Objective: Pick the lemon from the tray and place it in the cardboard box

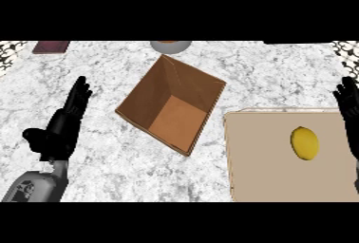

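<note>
Lemon [305, 143] first: it lies on the beige tray [266, 180] at your lower right, in the tray's right half, untouched, with its long axis running roughly up and down the view, that is, away from the robot rather than across it. Your right hand [348, 107] shows at the view's right edge, fingers straight and holding nothing, just beyond the tray's right side and slightly farther up the view than the fruit, so the lemon lies to its left and a little toward the robot. Part of that hand is cut off by the edge, so I would guess rather than swear that the thumb is spread too. Your left hand [67, 118] rests on the far left of the marble counter [280, 71], fingers up and relaxed, empty, with the cardboard box [172, 104] between it and the tray. The right hand is plainly the nearer one, so the pick looks like its job. The box sits open, turned like a diamond, just left of the tray's upper left corner; once you hold the fruit, the carry would go leftward across the tray. Closing across the lemon's short width seems the easier grasp, given how it lies.
</note>
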Motion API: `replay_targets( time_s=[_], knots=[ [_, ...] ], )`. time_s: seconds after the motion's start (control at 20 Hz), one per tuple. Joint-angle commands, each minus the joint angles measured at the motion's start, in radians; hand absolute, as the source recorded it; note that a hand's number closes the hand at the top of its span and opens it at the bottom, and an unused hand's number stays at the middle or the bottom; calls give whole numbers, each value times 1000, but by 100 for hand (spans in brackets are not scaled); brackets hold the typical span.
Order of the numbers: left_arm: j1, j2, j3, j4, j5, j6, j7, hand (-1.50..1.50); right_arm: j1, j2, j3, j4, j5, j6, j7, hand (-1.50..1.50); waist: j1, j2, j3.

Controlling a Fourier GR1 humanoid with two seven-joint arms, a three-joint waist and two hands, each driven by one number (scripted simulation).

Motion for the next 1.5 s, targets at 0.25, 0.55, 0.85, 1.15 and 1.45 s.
replay_targets(
  time_s=[0.25,0.55,0.85,1.15,1.45],
  knots=[
    [70,235,136,177,-160,62,59,0,74,-39,-56,-53,-209,307,-59,-150,-5,12,-19],
    [68,227,141,205,-125,17,70,0,231,-105,12,103,104,228,-459,-150,-8,15,-18],
    [111,206,122,143,-147,7,91,0,176,-169,-58,378,126,440,-809,-150,17,12,-19],
    [37,171,119,246,-180,26,53,0,92,-369,-15,365,358,321,-696,-150,14,17,-22],
    [74,208,159,222,-155,-29,53,0,35,-426,94,243,472,408,-481,-150,19,12,-23]
  ],
)
